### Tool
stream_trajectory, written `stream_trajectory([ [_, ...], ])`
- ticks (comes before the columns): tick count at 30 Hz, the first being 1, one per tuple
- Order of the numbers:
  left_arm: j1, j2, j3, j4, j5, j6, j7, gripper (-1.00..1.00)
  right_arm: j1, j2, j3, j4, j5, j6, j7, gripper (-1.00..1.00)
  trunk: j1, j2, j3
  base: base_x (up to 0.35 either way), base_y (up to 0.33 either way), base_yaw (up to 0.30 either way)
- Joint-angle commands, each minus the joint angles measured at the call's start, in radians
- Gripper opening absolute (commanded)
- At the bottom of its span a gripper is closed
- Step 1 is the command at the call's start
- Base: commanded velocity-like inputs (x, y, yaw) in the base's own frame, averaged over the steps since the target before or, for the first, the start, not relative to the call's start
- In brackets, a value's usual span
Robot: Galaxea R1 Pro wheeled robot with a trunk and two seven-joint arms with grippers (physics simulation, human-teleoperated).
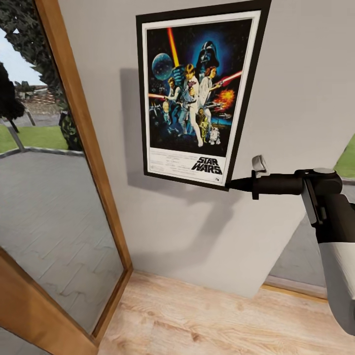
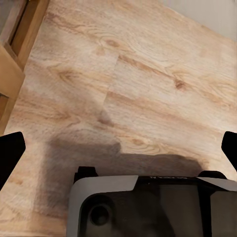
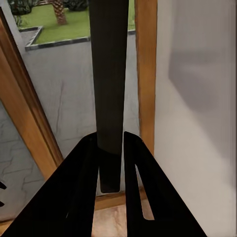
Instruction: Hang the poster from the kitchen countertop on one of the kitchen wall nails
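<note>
The Star Wars poster [image 1: 197, 93] hangs slightly tilted in front of the light grey wall [image 1: 301, 88] and casts a shadow on it. My right gripper [image 1: 231, 185] is shut on the poster's lower right corner. In the right wrist view the poster's black edge [image 3: 108, 74] runs straight out from between the two dark fingers [image 3: 79, 187], which clamp it. My left gripper [image 2: 118, 148] is open and points down at the wooden floor [image 2: 138, 74], holding nothing. No nail can be made out on the wall, and the kitchen countertop is out of view.
A tall wood-framed glass door [image 1: 84, 143] stands just left of the wall and looks onto a paved yard. Light wooden floor [image 1: 222, 320] lies below. The wall ends at the right beside another glazed opening [image 1: 347, 160].
</note>
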Motion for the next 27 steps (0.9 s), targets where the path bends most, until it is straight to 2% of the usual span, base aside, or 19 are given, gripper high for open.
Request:
stream_trajectory([
  [1,0.000,-0.001,0.003,-0.003,0.000,0.009,-0.005,1.00,-0.001,0.000,0.000,0.000,-0.001,0.013,0.004,-1.00,0.001,-0.002,-0.002,0.047,-0.039,0.000],
  [13,0.000,-0.001,0.003,-0.002,0.000,0.009,-0.005,1.00,-0.001,0.000,0.000,0.000,-0.001,0.013,0.004,-1.00,0.001,-0.002,-0.002,0.012,-0.008,0.000],
  [27,0.000,-0.001,0.003,-0.003,0.000,0.009,-0.005,1.00,-0.001,-0.001,0.000,0.000,-0.002,0.013,0.004,-1.00,0.001,-0.002,-0.002,0.082,0.000,0.000],
])
